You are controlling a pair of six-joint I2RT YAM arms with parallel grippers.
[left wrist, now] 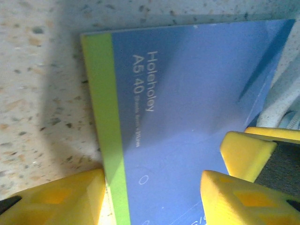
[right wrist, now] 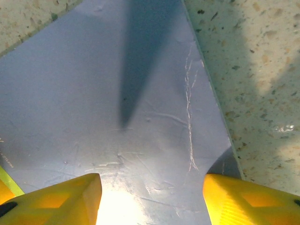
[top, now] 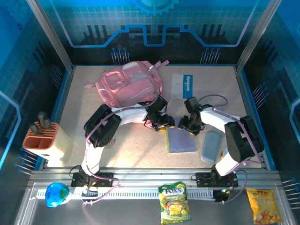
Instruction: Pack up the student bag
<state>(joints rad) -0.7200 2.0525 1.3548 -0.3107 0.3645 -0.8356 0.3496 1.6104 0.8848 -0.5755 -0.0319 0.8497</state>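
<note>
speckled table (top: 136,152), far edge of notebook (top: 182,141) apparently under left gripper (top: 165,124), right gripper (top: 184,125)

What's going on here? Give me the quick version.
Both arms are at the blue notebook with the green spine, which lies on the table in front of the pink student bag. The left gripper and right gripper sit low over the notebook's far end, jaws open, neither closed on it. A grey pencil case lies beside the notebook and a second blue booklet next to the bag. All three are outside the bag.
</note>
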